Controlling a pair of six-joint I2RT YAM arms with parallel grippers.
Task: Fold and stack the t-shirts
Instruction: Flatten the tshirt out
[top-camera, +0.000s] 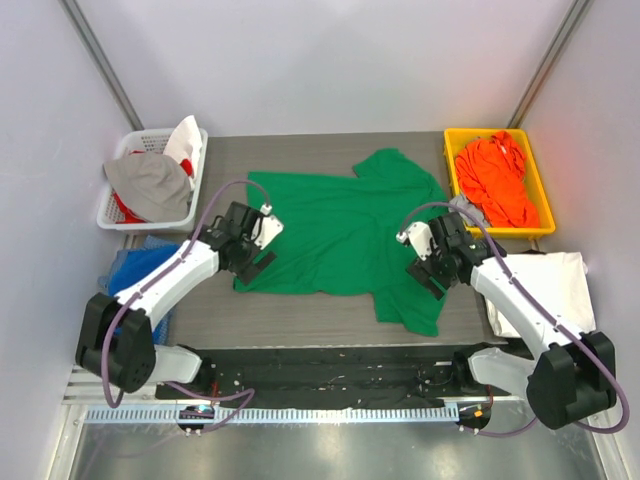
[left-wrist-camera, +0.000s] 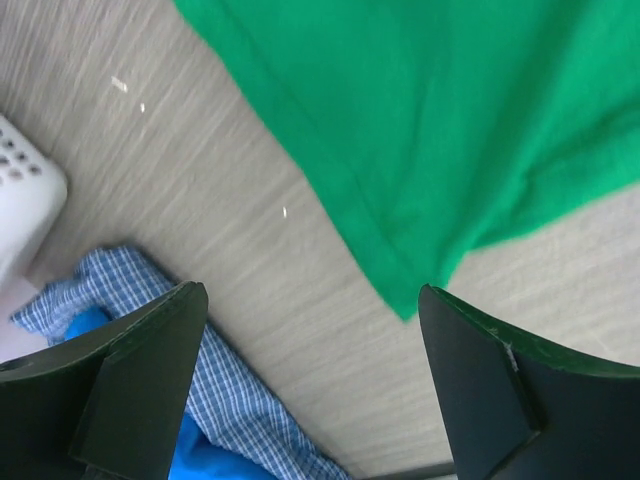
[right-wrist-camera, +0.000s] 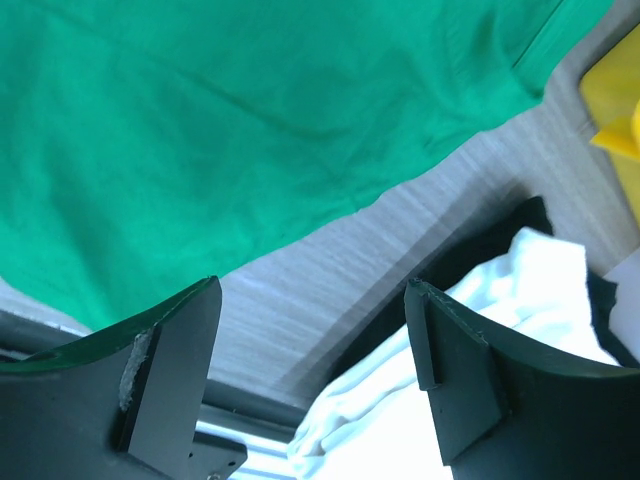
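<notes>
Scene: We see two robot arms over a grey wood-grain table (top-camera: 310, 318) with laundry on it.

Green t-shirt (top-camera: 340, 235): It lies spread mostly flat and sideways in the middle of the table. One sleeve points toward the far edge, the other toward the arms.

Left gripper (top-camera: 252, 262): We find it at the shirt's near left corner. Its wrist view shows the jaws standing wide apart (left-wrist-camera: 310, 295) with table and part of the blue checked cloth between them. The shirt's corner tip lies just beside one finger, and nothing is held.

Right gripper (top-camera: 430, 274): It sits at the shirt's right edge, between the two sleeves. Its wrist view (right-wrist-camera: 310, 288) shows the jaws spread wide over the green edge and a strip of table, gripping nothing.

Orange t-shirt (top-camera: 495, 182): It is heaped unfolded in the yellow bin (top-camera: 450, 165) at the far right corner.

White t-shirt (top-camera: 555, 280): It lies rumpled on a dark mat (right-wrist-camera: 480, 240) to the right of the right arm, apart from the green one.

Elsewhere: A white basket (top-camera: 145, 218) at far left holds a grey garment (top-camera: 150, 180) and other clothes. A blue checked cloth (top-camera: 135, 262) lies beside the left arm.
</notes>
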